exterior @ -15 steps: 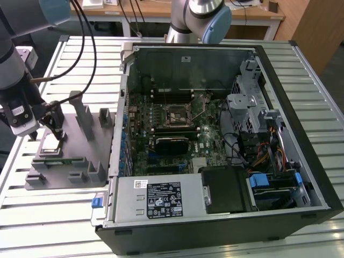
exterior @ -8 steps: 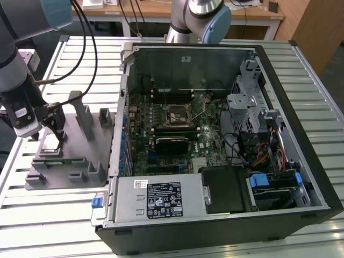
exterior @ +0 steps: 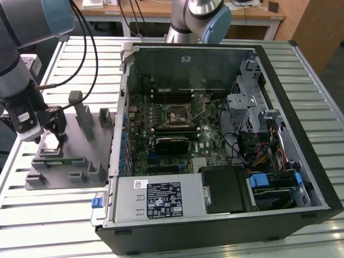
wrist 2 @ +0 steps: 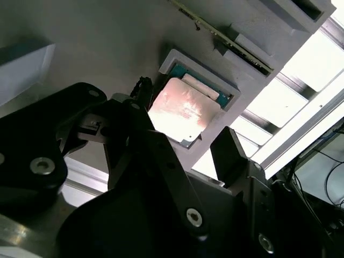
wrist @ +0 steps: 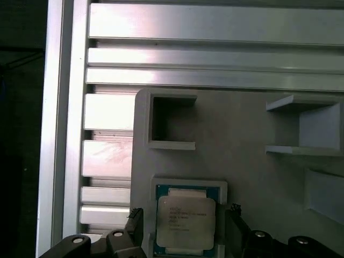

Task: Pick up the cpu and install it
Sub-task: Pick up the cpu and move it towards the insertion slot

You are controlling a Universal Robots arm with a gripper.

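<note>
cpu [wrist: 185,220]: flat silvery square | matte grey tray [wrist: 242,140] | black jaws astride

We think robot lab or workshop. We see metal table [exterior: 54,226] with long grooves, big robot arm [exterior: 16,32], open computer case [exterior: 188,64], grey holder block [exterior: 75,156], wooden desk [exterior: 156,9] with cables behind.

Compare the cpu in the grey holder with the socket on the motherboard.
The cpu is a pale silvery square; the socket is dark with a metal frame. The cpu lies in a recess of the grey holder; the socket sits on the motherboard inside the computer case. The gripper hangs over the cpu, far from the socket. Both are square and lie flat.
</note>
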